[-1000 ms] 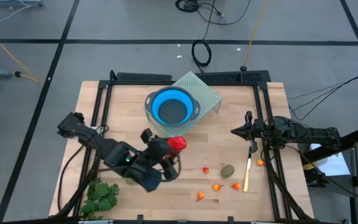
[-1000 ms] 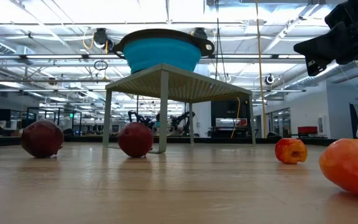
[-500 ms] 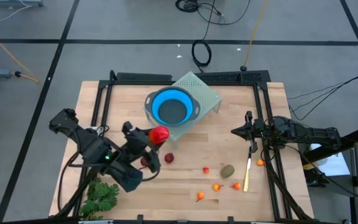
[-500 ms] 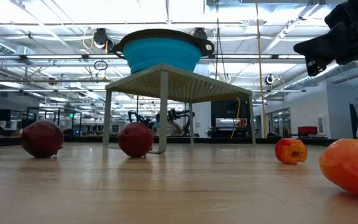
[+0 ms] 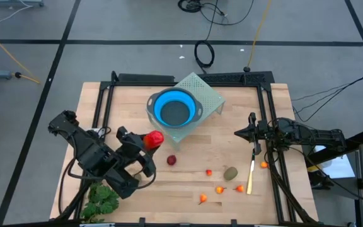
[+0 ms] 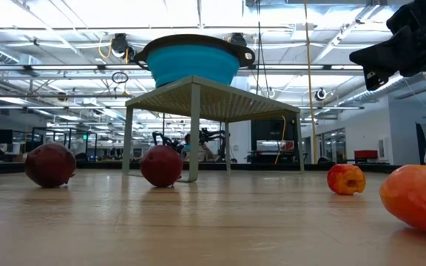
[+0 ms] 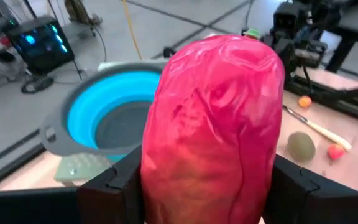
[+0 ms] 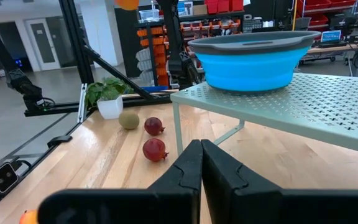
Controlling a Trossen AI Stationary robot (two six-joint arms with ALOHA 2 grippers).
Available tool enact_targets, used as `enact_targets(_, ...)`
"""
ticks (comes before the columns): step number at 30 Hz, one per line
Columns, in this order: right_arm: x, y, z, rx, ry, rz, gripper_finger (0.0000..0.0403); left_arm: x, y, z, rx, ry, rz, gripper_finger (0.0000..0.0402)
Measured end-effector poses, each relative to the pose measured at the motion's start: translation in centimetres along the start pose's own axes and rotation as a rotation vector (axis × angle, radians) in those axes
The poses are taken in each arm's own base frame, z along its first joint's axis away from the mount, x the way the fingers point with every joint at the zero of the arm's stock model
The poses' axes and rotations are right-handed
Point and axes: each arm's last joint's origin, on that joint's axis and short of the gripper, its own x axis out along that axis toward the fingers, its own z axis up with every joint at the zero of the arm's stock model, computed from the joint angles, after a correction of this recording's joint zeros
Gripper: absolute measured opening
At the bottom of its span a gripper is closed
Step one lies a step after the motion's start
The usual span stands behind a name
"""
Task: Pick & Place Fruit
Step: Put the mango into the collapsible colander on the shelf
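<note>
Over table's left half: left gripper (image 5: pixel 145 142) clamps long red fruit (image 7: pixel 213 124), raised above the table.
Right edge: right gripper (image 5: pixel 239 133) waits, fingers closed, empty.
Tabletop: remaining fruit scattered.

Fruit, toy set.
- Longer red-orange piece (image 5: pixel 153 139): glossy, wrinkled skin, clamped between the left gripper's (image 5: pixel 145 144) fingers, lifted off the table near the blue bowl.
- Dark-red balls: one (image 5: pixel 171 160) loose on the wood near mid-table; the second (image 8: pixel 154 126) just beside it in the right wrist view.
- Olive-brown ovals: one (image 5: pixel 230 173) lying toward the right side; another (image 8: pixel 128 119) near the balls.
- Tiny orange-red pieces (image 5: pixel 220 189): scattered along the front of the table; one (image 5: pixel 265 165) at the right frame rail.
</note>
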Motion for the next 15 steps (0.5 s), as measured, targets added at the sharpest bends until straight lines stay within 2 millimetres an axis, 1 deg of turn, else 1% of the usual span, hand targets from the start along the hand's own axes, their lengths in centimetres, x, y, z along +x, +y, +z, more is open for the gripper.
enact_targets(2, 0.0, 0.0, 0.0, 0.000, 0.000, 0.000, 0.0000, 0.0, 0.0, -0.1, 0.000, 0.024, -0.011, 0.0214)
enact_targets(5, 0.0, 0.0, 0.0, 0.000, 0.000, 0.000, 0.0000, 0.5, -0.3, -0.7, -0.005, 0.055, -0.018, 0.0209)
enact_targets(10, 0.0, 0.0, 0.0, 0.000, 0.000, 0.000, 0.0000, 1.7, -1.4, -2.4, -0.011, 0.122, -0.062, 0.0216)
enact_targets(15, 0.0, 0.0, 0.0, 0.000, 0.000, 0.000, 0.0000, 3.4, -3.1, -4.3, -0.027, 0.199, -0.171, 0.0212)
